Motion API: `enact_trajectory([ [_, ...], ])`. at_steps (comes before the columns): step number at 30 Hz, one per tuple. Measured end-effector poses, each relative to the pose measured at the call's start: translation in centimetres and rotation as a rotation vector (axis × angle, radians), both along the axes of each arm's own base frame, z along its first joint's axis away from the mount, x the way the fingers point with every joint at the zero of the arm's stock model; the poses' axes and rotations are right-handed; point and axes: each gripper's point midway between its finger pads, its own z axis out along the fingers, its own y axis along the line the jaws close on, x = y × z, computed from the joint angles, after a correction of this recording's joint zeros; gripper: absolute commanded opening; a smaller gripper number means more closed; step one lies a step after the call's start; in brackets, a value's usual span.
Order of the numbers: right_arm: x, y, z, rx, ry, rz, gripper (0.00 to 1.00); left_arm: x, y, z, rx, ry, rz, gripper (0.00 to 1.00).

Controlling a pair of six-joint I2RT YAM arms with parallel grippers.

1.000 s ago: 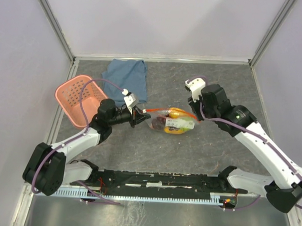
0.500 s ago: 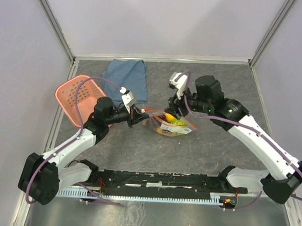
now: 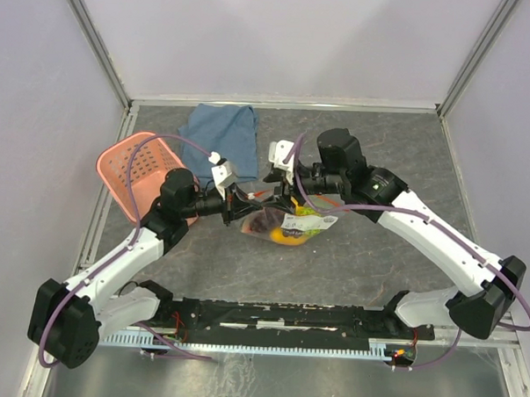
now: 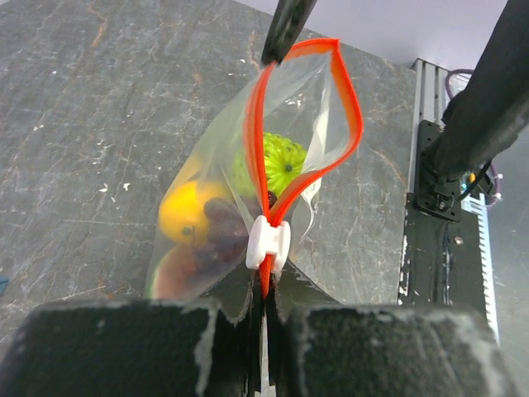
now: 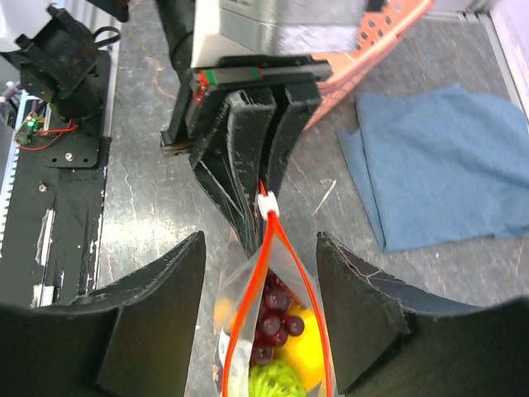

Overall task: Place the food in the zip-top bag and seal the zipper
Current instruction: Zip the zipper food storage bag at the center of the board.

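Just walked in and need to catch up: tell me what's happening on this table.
The left gripper is shut on the zip-top bag at the corner just behind the white slider. The right gripper is open, with a finger on either side of the bag's mouth. The food is inside: a green ball, grapes and a yellow fruit. The zipper gapes in a loop and is not yet sealed.

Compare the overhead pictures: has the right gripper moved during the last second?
Yes. The right gripper has swung left, closer to the blue cloth, and now straddles the mouth of the zip-top bag near the left gripper.
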Motion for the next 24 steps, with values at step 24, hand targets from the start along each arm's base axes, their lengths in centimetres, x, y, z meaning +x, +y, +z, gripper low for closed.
enact_trajectory([
  [24,-0.1,3.4,-3.3,-0.102,-0.033,0.284,0.35,-1.2,-0.3,0.6,-0.002,0.005,-0.040,0.03],
])
